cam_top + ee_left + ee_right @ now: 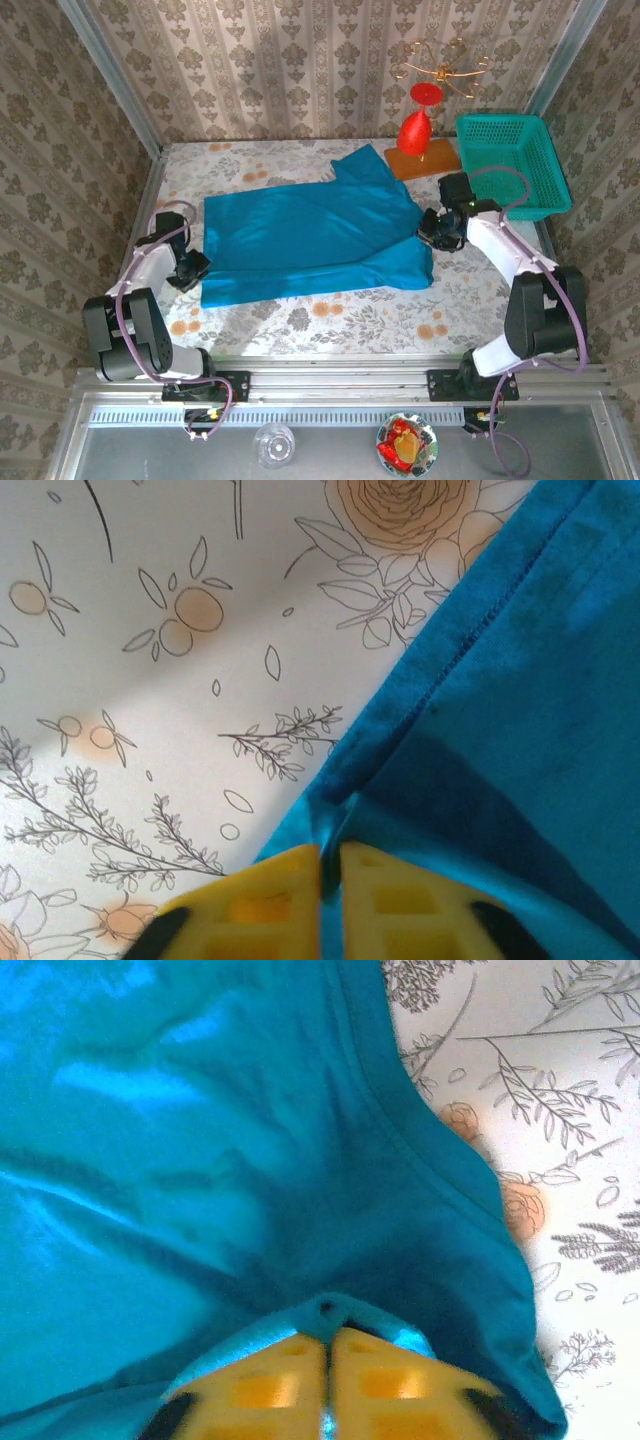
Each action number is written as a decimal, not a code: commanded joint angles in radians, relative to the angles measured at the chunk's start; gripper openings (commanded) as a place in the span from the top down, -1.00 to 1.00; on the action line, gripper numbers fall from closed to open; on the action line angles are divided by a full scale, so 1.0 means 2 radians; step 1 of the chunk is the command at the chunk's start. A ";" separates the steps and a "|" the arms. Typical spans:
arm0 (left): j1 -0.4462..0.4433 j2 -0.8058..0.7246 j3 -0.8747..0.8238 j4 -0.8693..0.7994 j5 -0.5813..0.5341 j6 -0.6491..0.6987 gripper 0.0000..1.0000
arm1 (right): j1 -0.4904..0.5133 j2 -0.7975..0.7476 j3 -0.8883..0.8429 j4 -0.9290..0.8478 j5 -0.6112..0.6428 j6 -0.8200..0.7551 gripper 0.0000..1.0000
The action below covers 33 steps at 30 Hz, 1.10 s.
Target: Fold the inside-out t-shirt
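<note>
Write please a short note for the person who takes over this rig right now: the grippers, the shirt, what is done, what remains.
Left gripper: jaws almost together, pinching the t-shirt at its left edge, near a stitched hem.
Right gripper: jaws almost together, pinching a bunch of fabric at the t-shirt's right end.
T-shirt: lies wide and mostly flat across the table, one sleeve pointing to the far side, apart from the green basket.
Done: spread out; perhaps one fold, hard to tell.
Left: the remaining folds into a compact shape.
</note>
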 commanded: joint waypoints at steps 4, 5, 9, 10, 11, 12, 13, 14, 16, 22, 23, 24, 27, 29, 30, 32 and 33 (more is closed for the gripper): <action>0.010 -0.045 0.037 -0.029 -0.018 0.036 0.37 | -0.001 -0.031 0.018 -0.045 0.015 -0.029 0.20; 0.009 -0.054 0.039 -0.037 -0.017 0.040 0.34 | 0.000 -0.041 0.009 -0.050 0.015 -0.032 0.17; -0.005 -0.071 0.022 -0.047 0.009 0.043 0.41 | 0.008 -0.060 -0.030 -0.067 -0.006 -0.057 0.13; -0.013 -0.071 0.014 -0.046 0.016 0.042 0.48 | 0.012 -0.060 -0.042 -0.069 -0.010 -0.062 0.12; -0.023 -0.068 0.006 -0.044 0.021 0.038 0.55 | 0.015 -0.074 -0.054 -0.067 -0.023 -0.068 0.11; -0.031 -0.065 -0.002 -0.039 0.026 0.036 0.61 | 0.018 -0.073 -0.064 -0.061 -0.039 -0.071 0.11; -0.040 -0.059 -0.013 -0.029 0.030 0.032 0.69 | 0.020 -0.068 -0.077 -0.052 -0.063 -0.072 0.08; -0.047 -0.051 -0.023 -0.018 0.036 0.028 0.77 | 0.023 -0.067 -0.087 -0.039 -0.083 -0.072 0.04; -0.049 -0.032 -0.038 0.003 0.044 0.021 0.88 | 0.029 -0.041 -0.097 -0.021 -0.101 -0.072 -0.06; -0.042 0.021 -0.049 0.040 0.031 0.010 0.94 | 0.028 0.017 -0.094 0.015 -0.101 -0.065 -0.22; -0.034 0.025 -0.055 0.045 0.030 0.001 0.93 | 0.027 0.027 -0.093 0.014 -0.092 -0.060 -0.23; -0.028 0.028 -0.060 0.047 0.032 -0.005 0.93 | 0.026 0.034 -0.093 0.009 -0.080 -0.055 -0.22; -0.008 0.024 -0.078 0.040 0.038 -0.013 0.94 | 0.025 0.029 -0.110 -0.005 -0.044 -0.034 -0.21; 0.001 0.004 -0.098 0.029 0.031 -0.023 0.93 | 0.025 0.005 -0.140 -0.004 -0.036 -0.010 -0.21; 0.003 -0.008 -0.108 0.028 0.029 -0.028 0.92 | 0.026 -0.008 -0.154 -0.005 -0.035 -0.002 -0.21; 0.005 -0.034 -0.130 0.026 0.024 -0.040 0.90 | 0.034 -0.044 -0.182 -0.014 -0.027 0.011 -0.21; 0.006 -0.044 -0.136 0.023 0.023 -0.045 0.89 | 0.040 -0.059 -0.190 -0.021 -0.021 0.015 -0.21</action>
